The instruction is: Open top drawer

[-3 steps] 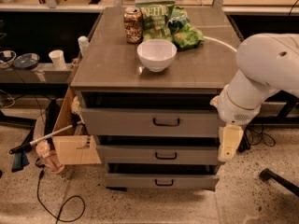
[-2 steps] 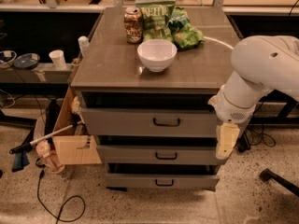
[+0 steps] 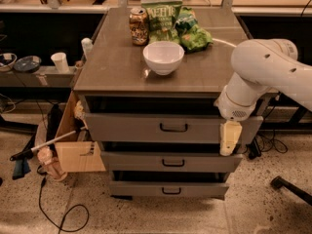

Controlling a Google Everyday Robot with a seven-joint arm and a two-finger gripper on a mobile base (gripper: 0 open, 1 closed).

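Note:
The top drawer (image 3: pixel 146 127) is the widest grey front of three stacked under the cabinet top, with a small black loop handle (image 3: pixel 174 127) at its centre. A dark gap shows above its front. The middle drawer (image 3: pixel 146 161) and the bottom drawer (image 3: pixel 146 188) sit below it. My gripper (image 3: pixel 230 139) is cream-coloured and hangs pointing down from the white arm (image 3: pixel 263 67). It is in front of the right end of the top drawer's front, well to the right of the handle and not on it.
On the cabinet top (image 3: pixel 112 67) stand a white bowl (image 3: pixel 163 57), a soda can (image 3: pixel 139 26) and green snack bags (image 3: pixel 178 18). A cardboard box (image 3: pixel 73 150) and a floor cable (image 3: pixel 63 213) lie to the left. A shelf with cups (image 3: pixel 59 61) is further left.
The arm and gripper have shifted a little to the left and slightly down, along the right end of the top drawer's front. The drawers have not moved.

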